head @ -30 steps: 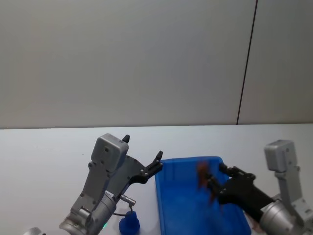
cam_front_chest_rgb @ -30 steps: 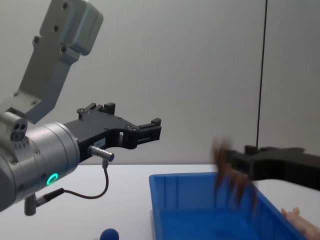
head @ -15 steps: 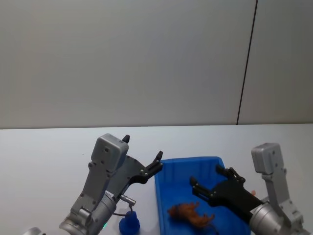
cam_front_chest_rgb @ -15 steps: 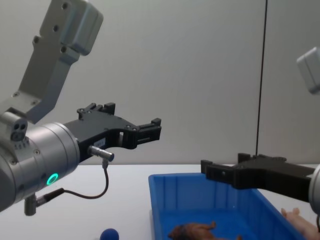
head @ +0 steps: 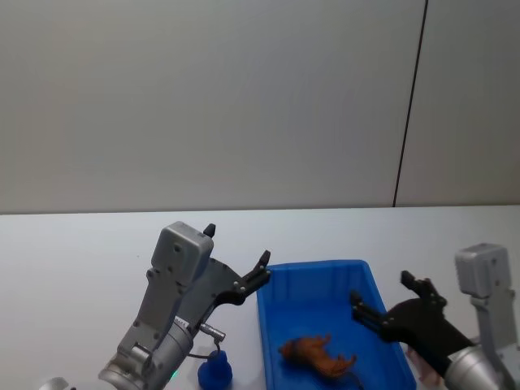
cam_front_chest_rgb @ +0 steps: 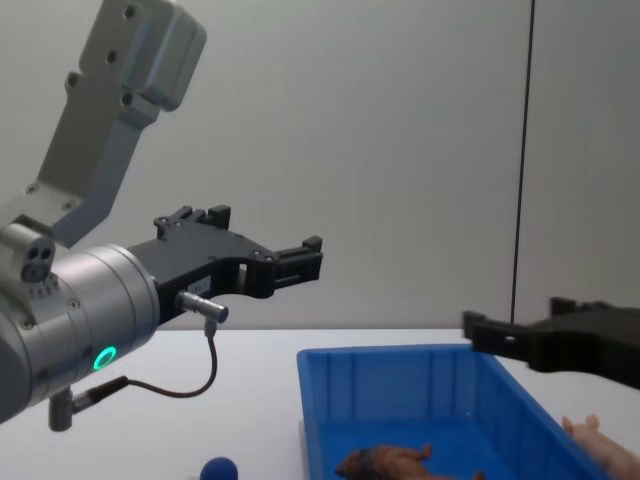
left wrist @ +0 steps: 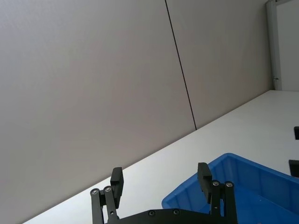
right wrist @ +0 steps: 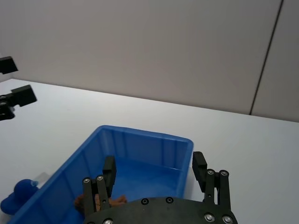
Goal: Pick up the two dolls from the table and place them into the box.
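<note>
brown animal doll (head: pixel 315 356) in large blue plastic box (head: pixel 313 266) | pale pink piglet doll (cam_front_chest_rgb: pixel 600 448) on desk (head: pixel 81 260), box's 4 o'clock: likely light, soft; grip torso, not thin legs | right claw (right wrist: pixel 154 163) over box's 3 o'clock wall, spread, empty | left claw (left wrist: pixel 160 173) at box's 10 o'clock, spread, empty

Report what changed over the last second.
The brown doll fell from the right gripper into the box and lies on its floor. The right gripper, open, drew back to the robot's right. The left gripper, blue doll and pink piglet stayed put.

Animal doll (head: pixel 317 355) inside the box (head: pixel 313 266) on the surface (head: pixel 81 260), rounded doll (head: pixel 214 371) just left of the box, piglet (cam_front_chest_rgb: pixel 600 445) just right, left gripper (head: pixel 236 248) above the rounded doll, right gripper (head: pixel 380 289) over the box's right wall.
</note>
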`<state>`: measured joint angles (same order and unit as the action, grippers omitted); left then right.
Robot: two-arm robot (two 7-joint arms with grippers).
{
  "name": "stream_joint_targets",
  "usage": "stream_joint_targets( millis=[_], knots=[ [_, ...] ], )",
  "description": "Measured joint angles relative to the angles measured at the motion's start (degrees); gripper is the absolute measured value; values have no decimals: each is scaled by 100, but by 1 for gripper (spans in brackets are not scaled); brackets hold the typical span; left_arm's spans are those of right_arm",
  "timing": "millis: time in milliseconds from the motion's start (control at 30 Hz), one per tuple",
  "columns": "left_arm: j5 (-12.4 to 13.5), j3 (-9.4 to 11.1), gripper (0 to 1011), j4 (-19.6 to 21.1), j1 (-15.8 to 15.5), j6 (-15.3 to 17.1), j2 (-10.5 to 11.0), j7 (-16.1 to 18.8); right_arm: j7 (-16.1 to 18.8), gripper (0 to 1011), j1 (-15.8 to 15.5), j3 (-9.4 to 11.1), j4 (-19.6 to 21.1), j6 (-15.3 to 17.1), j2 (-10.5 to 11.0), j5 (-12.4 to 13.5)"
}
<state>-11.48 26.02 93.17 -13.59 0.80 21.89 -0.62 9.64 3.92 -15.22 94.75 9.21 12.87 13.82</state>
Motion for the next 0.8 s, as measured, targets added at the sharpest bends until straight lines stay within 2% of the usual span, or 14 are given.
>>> stream_joint_targets(
  millis=[367, 800],
  knots=[
    [0, 0, 1001, 0, 0, 0, 0, 0, -608, 1001, -445, 199, 383, 71, 314, 138],
    [0, 0, 1001, 0, 0, 0, 0, 0, -1037, 1001, -790, 362, 445, 128, 527, 236]
  ],
)
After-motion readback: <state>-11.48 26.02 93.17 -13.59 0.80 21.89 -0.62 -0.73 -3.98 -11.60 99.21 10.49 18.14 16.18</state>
